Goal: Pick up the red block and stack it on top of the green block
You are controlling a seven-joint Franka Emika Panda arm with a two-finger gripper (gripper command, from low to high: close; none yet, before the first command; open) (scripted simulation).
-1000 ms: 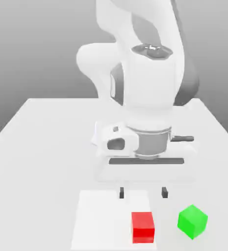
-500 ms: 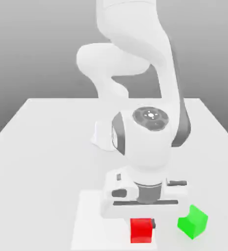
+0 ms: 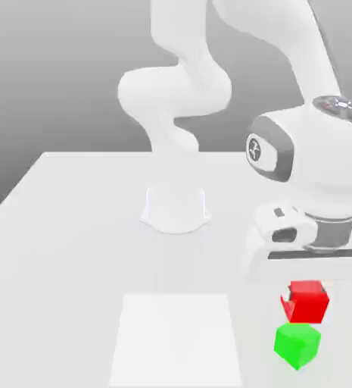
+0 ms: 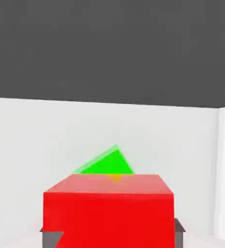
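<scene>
The red block hangs in the air just under my hand, with my gripper shut on it. Directly below it, the green block rests on the table near the front right of the exterior view; the two blocks look almost touching, and I cannot tell if a gap separates them. In the hand view the red block sits between the dark fingers, and a corner of the green block peeks out beyond it.
A white square patch lies on the grey table to the exterior view's left of the blocks. The arm's round base stands at the table's middle back. The table's right edge runs well clear of the blocks.
The hand came down on the red block on the white patch, took hold of it, then lifted and carried it to the exterior view's right over the green block.
</scene>
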